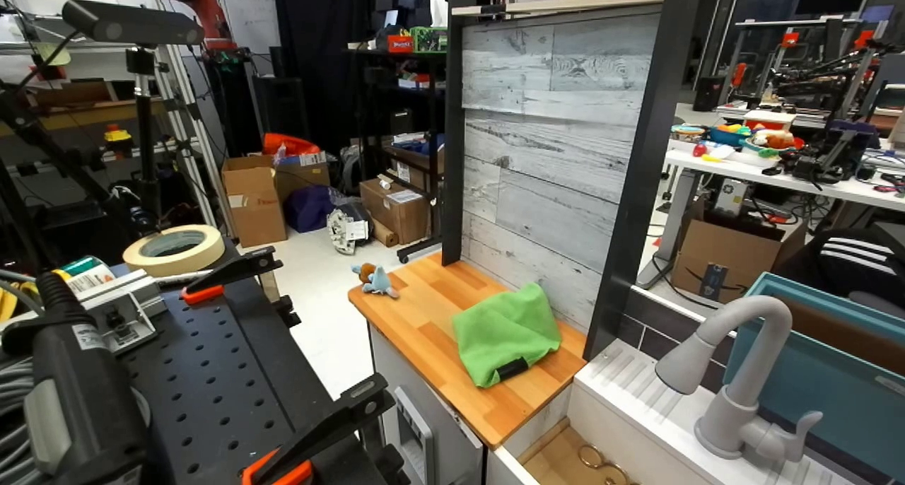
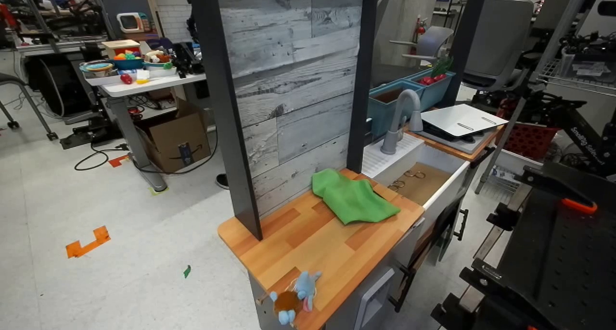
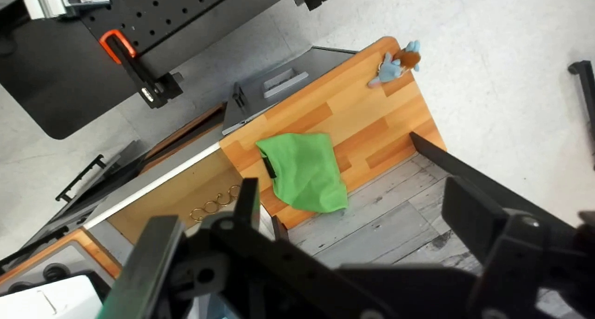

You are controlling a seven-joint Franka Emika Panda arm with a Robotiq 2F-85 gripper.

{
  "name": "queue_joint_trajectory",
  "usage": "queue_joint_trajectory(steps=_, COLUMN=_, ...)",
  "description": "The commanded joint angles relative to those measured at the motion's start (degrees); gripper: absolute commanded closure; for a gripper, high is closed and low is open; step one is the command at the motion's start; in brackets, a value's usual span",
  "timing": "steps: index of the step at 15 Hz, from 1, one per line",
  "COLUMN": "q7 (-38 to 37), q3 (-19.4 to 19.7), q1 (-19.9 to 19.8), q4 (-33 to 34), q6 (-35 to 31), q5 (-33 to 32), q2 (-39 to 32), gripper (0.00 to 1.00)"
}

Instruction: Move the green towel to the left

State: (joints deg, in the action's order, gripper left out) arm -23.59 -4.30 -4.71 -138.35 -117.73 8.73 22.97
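Observation:
The green towel lies crumpled on the wooden countertop, near the sink end and close to the grey wood-look back panel. A black tag shows on one edge. The towel also shows in an exterior view and in the wrist view. My gripper shows only in the wrist view. Its fingers are wide apart with nothing between them. It is high above the counter, apart from the towel. The gripper is out of view in both exterior views.
A small blue and brown plush toy sits at the counter's far end from the sink. The sink with a grey faucet adjoins the counter. Dark posts frame the panel. A black perforated table with clamps stands opposite.

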Motion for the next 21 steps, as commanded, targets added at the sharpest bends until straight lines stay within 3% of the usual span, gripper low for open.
queue_joint_trajectory(steps=1, q7=-1.42, q3=2.16, q1=-0.22, q4=6.42, q6=-2.67, q5=1.84, q2=-12.03, gripper=0.0)
queue_joint_trajectory(steps=6, q7=-5.87, q3=3.82, q1=0.49, q4=10.0, q6=-8.14, q5=-1.08, q2=-26.57, gripper=0.0)
queue_joint_trajectory(steps=12, q7=-13.82, q3=7.22, q1=3.44, q4=10.61, q6=-18.29, q5=-9.37, q2=-40.87, gripper=0.0)
queue_joint_trajectory(steps=16, q7=-12.91, q3=9.07, q1=5.93, q4=12.12, q6=-23.62, q5=-10.75, q2=-47.98, gripper=0.0)
queue_joint_trajectory(steps=17, q7=-14.16, q3=10.24, q1=7.18, q4=13.5, q6=-20.56, q5=-12.09, q2=-49.44, gripper=0.0)
queue_joint_trajectory(steps=18, q7=-11.94, q3=9.46, q1=6.18, q4=10.85, q6=-21.91, q5=-9.02, q2=-46.79, gripper=0.0)
queue_joint_trajectory(steps=21, q7=-12.29, q3=10.38, q1=7.44, q4=12.44, q6=-21.86, q5=-9.81, q2=-49.6, gripper=0.0)
